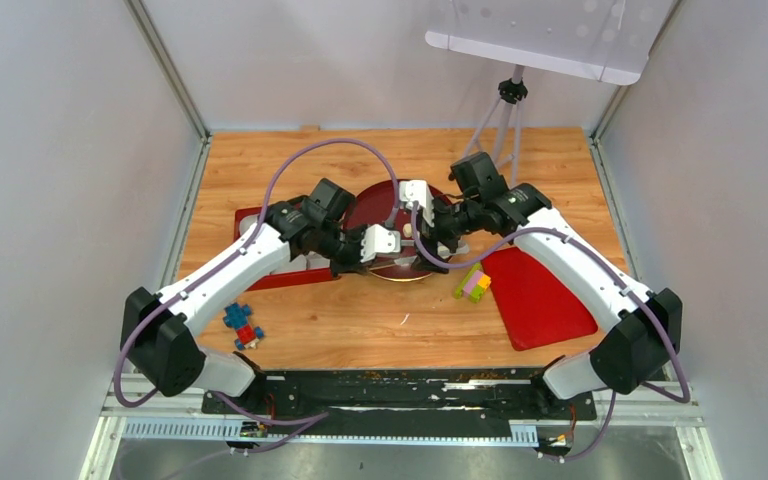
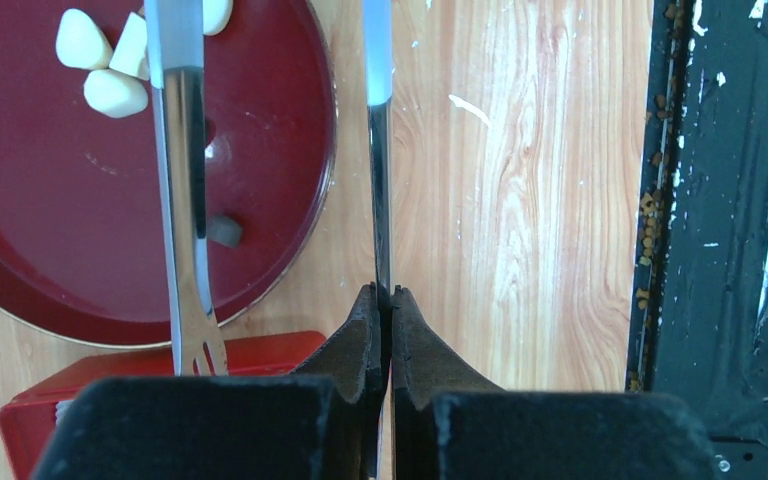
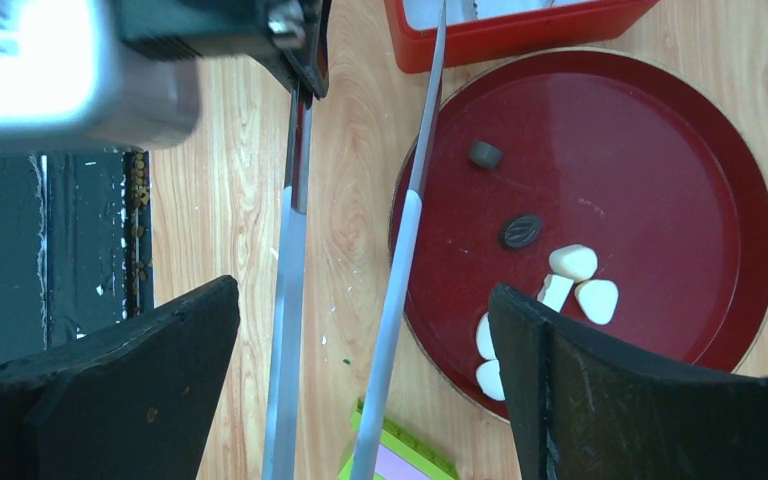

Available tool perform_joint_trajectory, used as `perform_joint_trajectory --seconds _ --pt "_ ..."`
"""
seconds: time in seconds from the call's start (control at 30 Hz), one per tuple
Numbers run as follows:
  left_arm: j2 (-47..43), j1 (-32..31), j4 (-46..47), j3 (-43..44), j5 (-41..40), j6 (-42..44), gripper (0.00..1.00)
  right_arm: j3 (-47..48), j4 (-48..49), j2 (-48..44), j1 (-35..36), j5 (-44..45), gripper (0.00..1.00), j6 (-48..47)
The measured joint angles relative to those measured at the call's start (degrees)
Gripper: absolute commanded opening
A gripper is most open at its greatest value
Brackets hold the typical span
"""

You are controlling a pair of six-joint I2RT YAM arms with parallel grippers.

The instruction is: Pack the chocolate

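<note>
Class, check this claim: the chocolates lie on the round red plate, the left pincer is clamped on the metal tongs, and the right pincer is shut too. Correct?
No: the right pincer stands wide open, as the right wrist view shows. The chocolates lie on the plate and the left pincer is clamped on the tongs.

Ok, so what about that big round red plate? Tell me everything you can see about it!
The plate is round, dark red and shiny, with a low raised rim. It lies flat on the wooden table. On it sit five pale cream chocolates and two dark brown ones. A red box lies beside its rim, and one arm of the metal tongs crosses over its edge.
</note>
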Motion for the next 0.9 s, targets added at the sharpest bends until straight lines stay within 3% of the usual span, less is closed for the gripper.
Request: perform_joint_trajectory --seconds 0.33,0.57,0.77,0.9 --pt "0.1 0.1 0.4 0.7 1.3 -1.0 0.00 -0.9 0.5 1.3 0.1 1.4 0.79 1.4" --pt "0.7 3.0 2.4 0.8 6.6 -4.7 0.00 -0.2 -1.0 3.6 0.2 1.9 0.63 -0.3" --pt "0.9 5.9 5.8 -0.2 11.5 -8.4 0.02 1.6 -3.0 4.1 0.2 2.1 0.25 -4.0" --pt "0.9 6.6 8.9 -1.0 12.9 -10.0 0.04 1.8 -4.7 4.3 0.2 1.3 0.13 -5.4"
